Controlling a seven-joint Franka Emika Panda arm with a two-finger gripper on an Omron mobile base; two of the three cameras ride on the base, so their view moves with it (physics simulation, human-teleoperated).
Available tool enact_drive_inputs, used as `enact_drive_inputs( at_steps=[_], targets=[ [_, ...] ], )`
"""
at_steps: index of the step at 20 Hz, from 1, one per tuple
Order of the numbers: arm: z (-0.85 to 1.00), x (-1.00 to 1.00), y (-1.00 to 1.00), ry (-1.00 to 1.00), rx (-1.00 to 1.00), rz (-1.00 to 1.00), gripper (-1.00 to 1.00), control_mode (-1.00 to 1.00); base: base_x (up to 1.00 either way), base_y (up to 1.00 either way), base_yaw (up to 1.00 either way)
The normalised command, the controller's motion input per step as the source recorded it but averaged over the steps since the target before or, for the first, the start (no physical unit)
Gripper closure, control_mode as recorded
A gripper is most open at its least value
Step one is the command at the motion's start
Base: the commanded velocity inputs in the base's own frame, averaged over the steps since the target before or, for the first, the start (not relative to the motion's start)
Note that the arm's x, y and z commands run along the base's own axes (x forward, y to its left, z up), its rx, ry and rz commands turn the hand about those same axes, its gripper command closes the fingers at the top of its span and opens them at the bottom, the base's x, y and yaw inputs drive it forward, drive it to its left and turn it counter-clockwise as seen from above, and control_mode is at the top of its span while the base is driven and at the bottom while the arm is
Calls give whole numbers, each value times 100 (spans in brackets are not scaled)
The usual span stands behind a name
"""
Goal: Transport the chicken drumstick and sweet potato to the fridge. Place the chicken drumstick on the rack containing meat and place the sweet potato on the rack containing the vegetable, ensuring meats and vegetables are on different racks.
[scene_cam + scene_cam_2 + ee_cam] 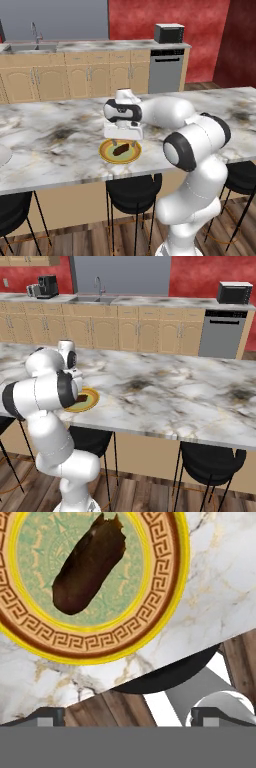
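Observation:
The sweet potato point(90, 564), a dark reddish-brown oval lump, lies in the middle of a round plate with a yellow rim point(165, 612). The plate point(106, 154) sits near the front edge of the marble island, and the sweet potato point(120, 149) rests on it. My gripper point(121, 142) hangs just above the plate, open, pointing down, with nothing between its fingers. In the hand view my gripper point(129, 717) sits toward the counter's edge, off the sweet potato. From the right base view my arm covers part of the plate point(90, 401). The chicken drumstick, the fridge and its racks are out of view.
The marble island point(50, 135) runs left to right, with black stools point(132, 190) tucked under its front edge. Behind it stands a back counter with a sink point(97, 298), a dishwasher point(166, 70), a microwave point(169, 33) and a coffee machine point(46, 286).

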Motion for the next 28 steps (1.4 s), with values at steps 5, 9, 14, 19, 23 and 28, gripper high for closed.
enact_drive_inputs(
  at_steps=[5,9,14,19,23,28],
  targets=[
    [-19,10,-4,-1,0,-2,-100,-100,0,0,0],
    [-28,7,-14,-10,0,-4,-100,-100,0,0,0],
    [-24,20,-5,-9,0,-4,-100,-100,0,0,0],
    [-21,42,0,-5,0,-3,-100,-100,0,0,0],
    [-10,41,0,0,0,-4,-100,-100,0,0,0],
    [-16,51,2,1,0,-1,-100,-100,0,0,0]
  ],
)
